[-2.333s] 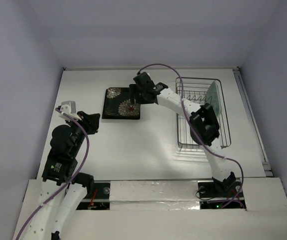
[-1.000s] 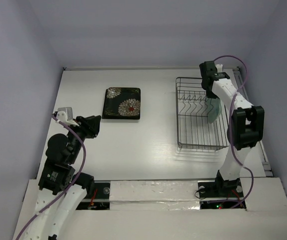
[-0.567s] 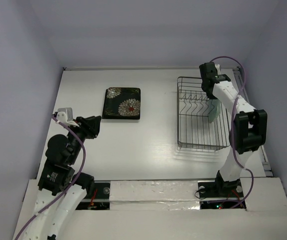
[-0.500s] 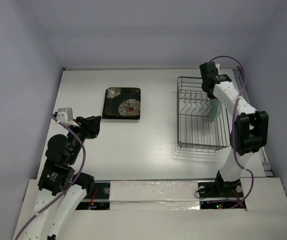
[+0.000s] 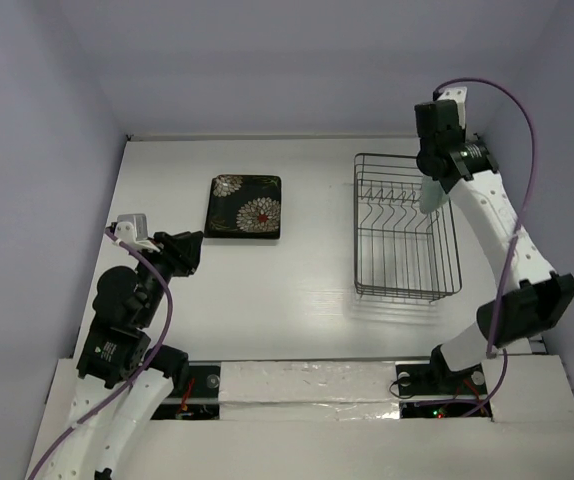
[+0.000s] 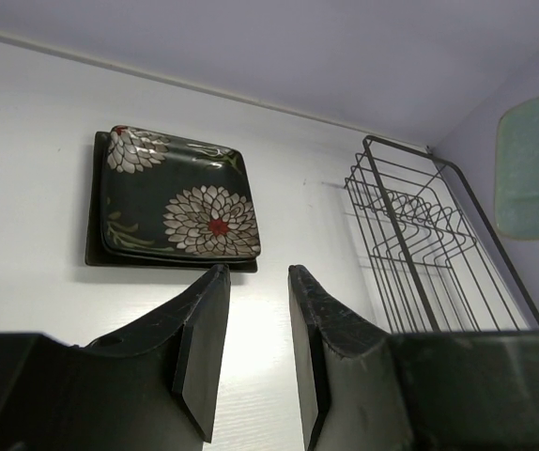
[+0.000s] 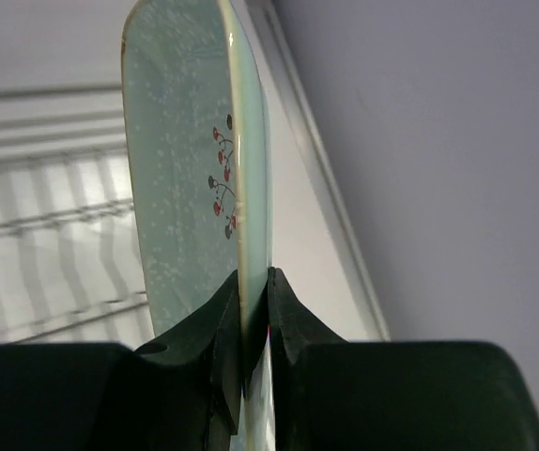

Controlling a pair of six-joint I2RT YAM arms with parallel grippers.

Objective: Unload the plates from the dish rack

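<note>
1. Clamping the mint plate [image 7: 185, 188] by its edge, the right gripper [image 7: 251, 315] has closed and lifted it upright above the dish rack [image 5: 356, 225], at the far right corner
2. No plate remains inside; the flowered plates [image 5: 245, 206] lie stacked well left, so this looks like the last
3. The left gripper [image 6: 255, 329] hovers parted, holding nothing

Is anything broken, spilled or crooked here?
Nothing broken or spilled. The mint plate hangs on edge in the right gripper above the dish rack. The top flowered plate sits slightly off-centre on the dark plate beneath.
</note>
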